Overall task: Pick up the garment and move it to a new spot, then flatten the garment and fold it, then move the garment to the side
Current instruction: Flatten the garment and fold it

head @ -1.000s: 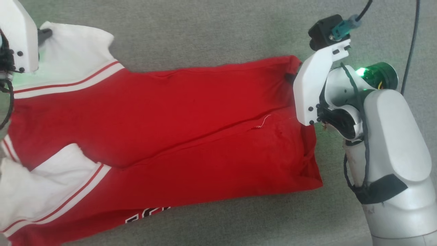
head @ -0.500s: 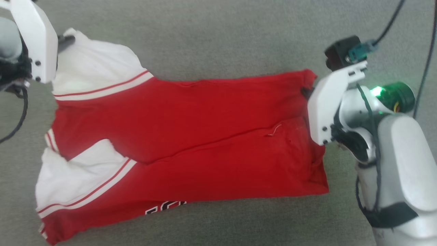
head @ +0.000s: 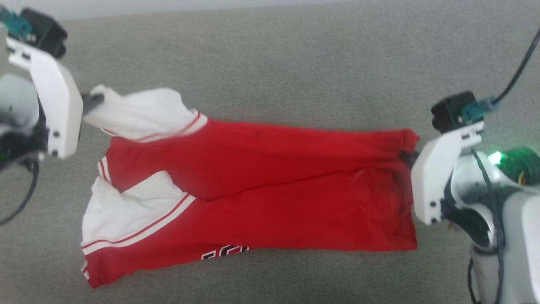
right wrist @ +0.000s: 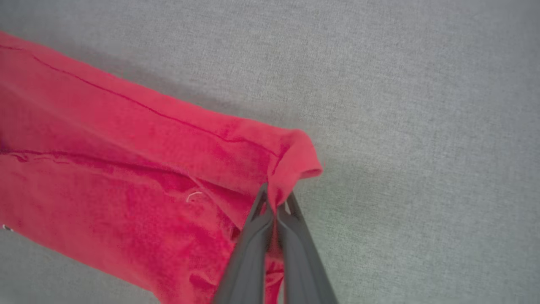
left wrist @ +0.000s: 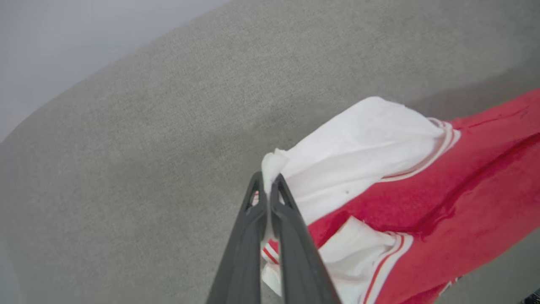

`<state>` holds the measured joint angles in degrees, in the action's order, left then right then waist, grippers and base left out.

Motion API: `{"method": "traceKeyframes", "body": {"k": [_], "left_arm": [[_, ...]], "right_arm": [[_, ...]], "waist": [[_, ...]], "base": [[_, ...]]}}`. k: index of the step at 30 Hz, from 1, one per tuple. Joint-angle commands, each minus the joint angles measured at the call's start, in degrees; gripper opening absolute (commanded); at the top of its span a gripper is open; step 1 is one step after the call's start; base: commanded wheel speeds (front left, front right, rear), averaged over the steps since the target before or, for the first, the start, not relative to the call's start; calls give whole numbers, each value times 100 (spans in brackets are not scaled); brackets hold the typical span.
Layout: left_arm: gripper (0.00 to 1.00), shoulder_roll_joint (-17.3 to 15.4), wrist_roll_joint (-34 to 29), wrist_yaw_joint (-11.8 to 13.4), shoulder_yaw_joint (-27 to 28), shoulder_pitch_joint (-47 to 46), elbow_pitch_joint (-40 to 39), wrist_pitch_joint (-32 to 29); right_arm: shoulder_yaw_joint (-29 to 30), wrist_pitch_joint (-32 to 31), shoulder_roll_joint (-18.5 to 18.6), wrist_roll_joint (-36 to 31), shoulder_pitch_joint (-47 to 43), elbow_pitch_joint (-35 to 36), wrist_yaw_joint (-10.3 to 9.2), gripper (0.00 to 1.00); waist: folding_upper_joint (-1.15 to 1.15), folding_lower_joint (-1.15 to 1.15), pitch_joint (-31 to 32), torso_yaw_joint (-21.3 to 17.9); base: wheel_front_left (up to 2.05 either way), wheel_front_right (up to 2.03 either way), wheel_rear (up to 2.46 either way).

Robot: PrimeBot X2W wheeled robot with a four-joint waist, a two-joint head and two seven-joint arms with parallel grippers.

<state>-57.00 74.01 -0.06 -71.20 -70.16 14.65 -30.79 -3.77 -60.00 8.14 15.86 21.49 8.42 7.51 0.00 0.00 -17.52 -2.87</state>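
The left end effector (left wrist: 265, 182) is pressed together, pinching the tip of a white sleeve (head: 143, 112). The right end effector (right wrist: 276, 200) is likewise clamped on a red corner of the hem; in the head view its fingertips are mostly hidden behind cloth and its white mount. The garment (head: 261, 181) stretches between them across the grey surface (head: 270, 63). Its black-and-white lettering (head: 223, 252) is tucked under the lower edge and unreadable. The head view has shifted since a second ago: the garment then ran off the left and bottom edges, and now fits whole. Bare surface lies all round, with its far edge showing along the top
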Motion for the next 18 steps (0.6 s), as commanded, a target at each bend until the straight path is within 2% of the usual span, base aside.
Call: {"method": "traceKeyframes", "body": {"k": [1, 6, 10, 14, 18], "left_arm": [[0, -44, 27, 60, -4, 83, -93, 16], [0, -569, 276, 609, -29, 598, -1004, 78], [0, -793, 426, 856, -68, 1064, -1473, 225], [0, -785, 604, 954, -112, 1516, -1544, 387], [0, -608, 696, 884, -141, 1918, -1287, 551]], "right_arm": [[14, -34, 30, 32, -91, 51, -5, 0], [171, -248, -29, 63, -521, 326, -5, 0], [286, -248, -89, 3, -794, 338, -5, 0], [275, -166, -140, -52, -942, 132, -5, 0], [188, -1, -200, -20, -937, -155, -5, 0]], "waist": [[0, 0, 33, 31], [0, 0, 91, 92], [0, 0, 93, 149], [0, 0, 95, 173], [0, 0, 119, 165]], "base": [[0, 0, 0], [0, 0, 0], [0, 0, 0], [0, 0, 0], [0, 0, 0]]}}
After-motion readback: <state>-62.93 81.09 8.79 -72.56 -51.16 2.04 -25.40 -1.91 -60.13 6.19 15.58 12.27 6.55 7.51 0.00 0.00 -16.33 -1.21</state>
